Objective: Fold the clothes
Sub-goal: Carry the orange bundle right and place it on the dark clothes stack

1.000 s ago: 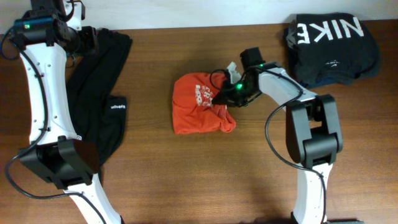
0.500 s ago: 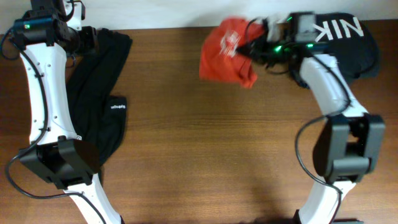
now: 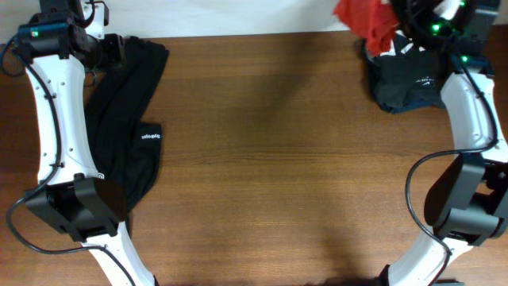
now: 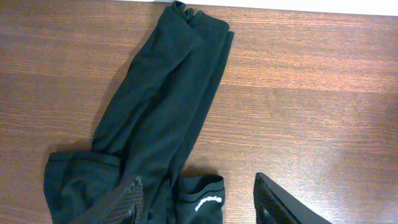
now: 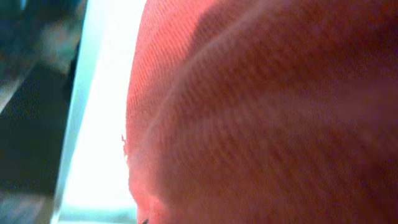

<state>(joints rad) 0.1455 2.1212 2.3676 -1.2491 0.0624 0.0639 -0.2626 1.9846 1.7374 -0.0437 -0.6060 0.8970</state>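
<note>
I'm pinching the crumpled orange-red fabric T-shirt in my right gripper, carrying it to the dark folded stack on the wooden table.

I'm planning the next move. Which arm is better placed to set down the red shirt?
Right. Its hand holds the orange-red T-shirt lifted near the dark folded stack; the left hand hangs open over the long black garment across the table.

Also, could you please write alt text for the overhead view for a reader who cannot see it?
The right pincer holds a bunched orange-red T-shirt at the far right corner of the wooden table, next to a pile of dark clothes. On the left, a long black garment lies stretched out beside the left arm.
</note>
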